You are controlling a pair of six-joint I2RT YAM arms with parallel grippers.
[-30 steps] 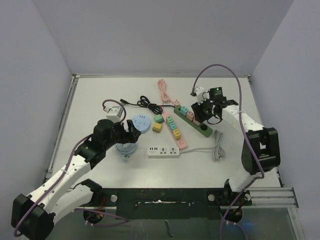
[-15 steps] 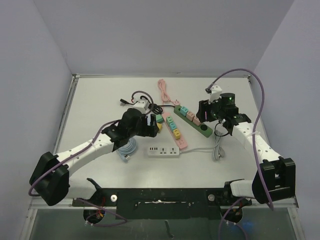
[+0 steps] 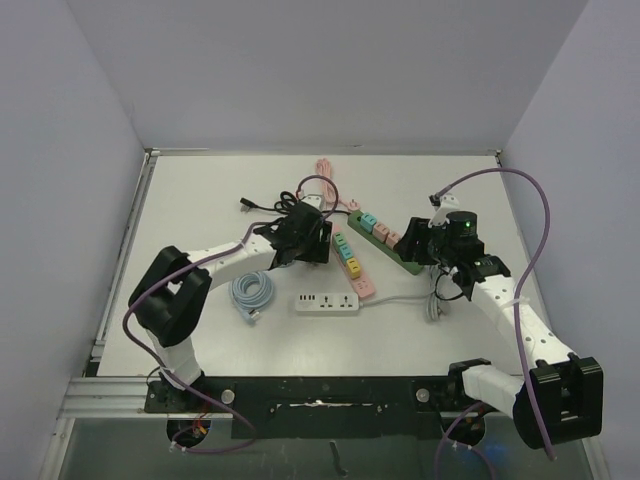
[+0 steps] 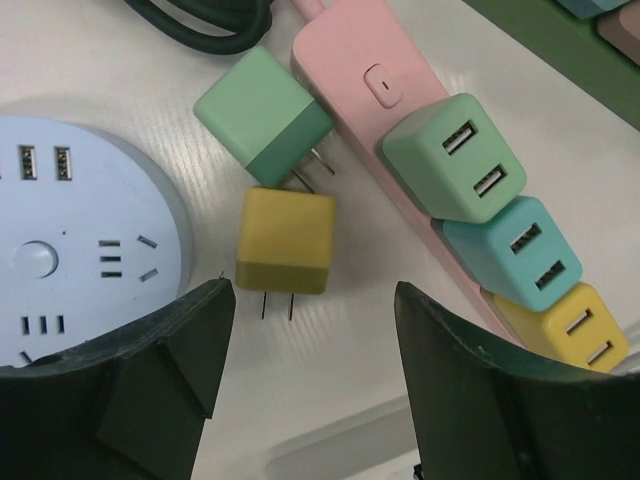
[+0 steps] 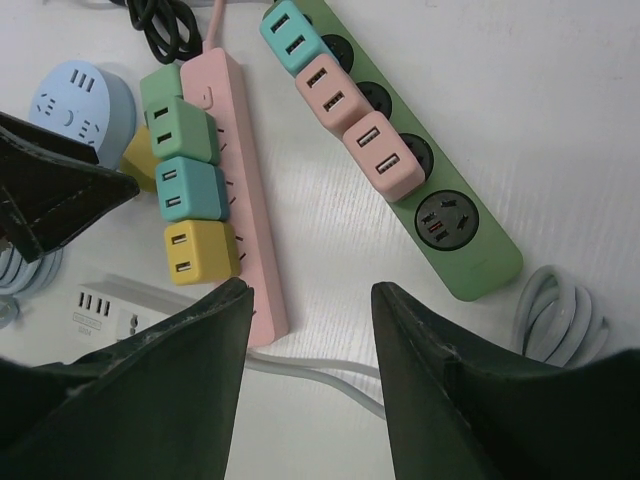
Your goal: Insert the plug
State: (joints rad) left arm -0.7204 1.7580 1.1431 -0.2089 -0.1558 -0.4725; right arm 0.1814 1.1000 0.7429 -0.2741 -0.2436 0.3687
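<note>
Okay, left gripper first: jaws spread wide, nothing held. The yellow plug lies flat on the table just ahead of the gap between the fingers, with its two prongs pointing back at the gripper. Neither finger touches it. Just past it is a green plug, corner to corner with the yellow one, and I can't tell if they actually touch.

To the gripper's right the pink strip runs off the frame with three USB cubes in it: green cube, blue cube and yellow cube. The last one is partly cut off behind the right finger. To the left is a round blue hub, half out of frame. A black cable is clipped at the top edge. From overhead the arm covers both loose plugs.

The right gripper is about half open and empty, hanging above the table. Ahead and to its right is the green strip, with one free socket at the near end. The white strip is mostly hidden by its left finger. A grey cord peeks out by the right finger.

Labels: the pink strip's button has a tiny mark, too small to read. Same goes for the icons on the hub.
</note>
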